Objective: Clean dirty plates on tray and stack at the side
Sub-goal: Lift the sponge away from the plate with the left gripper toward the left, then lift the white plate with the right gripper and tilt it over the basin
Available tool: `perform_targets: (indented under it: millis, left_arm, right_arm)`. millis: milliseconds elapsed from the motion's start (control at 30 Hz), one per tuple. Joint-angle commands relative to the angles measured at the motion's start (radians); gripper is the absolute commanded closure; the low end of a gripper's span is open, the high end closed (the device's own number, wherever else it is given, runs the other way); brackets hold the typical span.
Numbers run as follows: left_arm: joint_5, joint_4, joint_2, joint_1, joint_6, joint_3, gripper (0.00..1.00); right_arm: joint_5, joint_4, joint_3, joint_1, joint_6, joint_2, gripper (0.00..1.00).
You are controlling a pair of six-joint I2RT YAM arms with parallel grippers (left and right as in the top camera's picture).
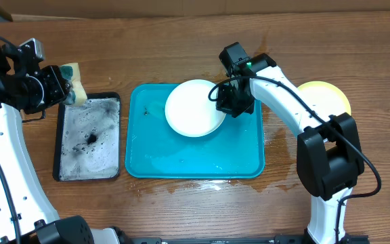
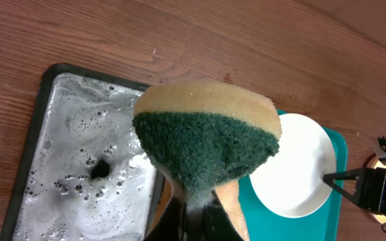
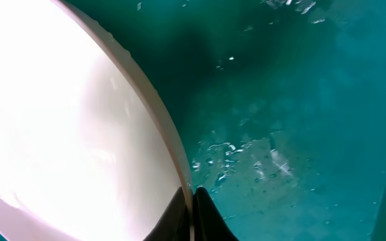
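A white plate (image 1: 193, 108) (image 3: 66, 120) (image 2: 293, 167) is over the back middle of the turquoise tray (image 1: 195, 166) (image 3: 293, 100) (image 2: 263, 211). My right gripper (image 1: 221, 97) (image 3: 191, 195) is shut on the plate's right rim, one finger on each face. No smears show on the plate. A pale yellow-green plate (image 1: 330, 95) lies on the table right of the tray, partly hidden by the right arm. My left gripper (image 1: 65, 85) (image 2: 196, 217) is shut on a yellow and green sponge (image 1: 74, 80) (image 2: 206, 134), held above the black tray's far edge.
The black tray (image 1: 90, 139) (image 2: 79, 167), full of grey suds with a dark blot, sits left of the turquoise tray. Water films the turquoise tray's floor. The right arm (image 1: 296, 115) reaches across the table's right side.
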Motion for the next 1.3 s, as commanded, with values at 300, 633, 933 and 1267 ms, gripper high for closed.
perform_targets:
  millis: [300, 633, 933, 1267]
  left_arm:
    - [0.061, 0.017, -0.003, 0.002, -0.031, 0.015, 0.96]
    - [0.123, 0.04, -0.004, 0.028, -0.084, 0.017, 0.96]
    - [0.413, 0.027, -0.011, 0.194, -0.099, 0.122, 0.96]
    - [0.531, -0.012, -0.041, 0.31, -0.113, 0.18, 0.96]
  right_arm:
    - [-0.05, -0.04, 0.055, 0.019, -0.007, -0.066, 0.96]
    - [0.105, -0.135, 0.209, 0.122, 0.0, -0.066, 0.96]
    - [0.17, -0.093, 0.306, 0.204, 0.004, -0.063, 0.96]
    - [0.218, 0.08, 0.306, 0.348, 0.035, 0.016, 0.96]
